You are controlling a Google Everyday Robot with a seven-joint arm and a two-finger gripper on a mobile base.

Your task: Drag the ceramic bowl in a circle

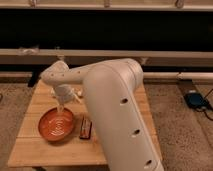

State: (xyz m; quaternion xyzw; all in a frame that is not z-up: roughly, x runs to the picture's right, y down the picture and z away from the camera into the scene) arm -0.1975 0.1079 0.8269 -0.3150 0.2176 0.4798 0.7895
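Observation:
The ceramic bowl (pixel 56 125) is a wide, shallow orange-red dish with pale markings inside. It sits on the front left part of the wooden table (pixel 35 102). My big white arm reaches from the lower right across the table to the left. Its wrist bends down, and the gripper (pixel 62 106) is at the bowl's far rim. The gripper's tip merges with the rim, so I cannot tell whether it touches the bowl.
A small dark, flat rectangular object (pixel 85 128) lies just right of the bowl. A small pale item (pixel 78 93) sits behind the wrist. A dark wall with a rail runs behind the table. A blue device (pixel 195 100) lies on the floor at right.

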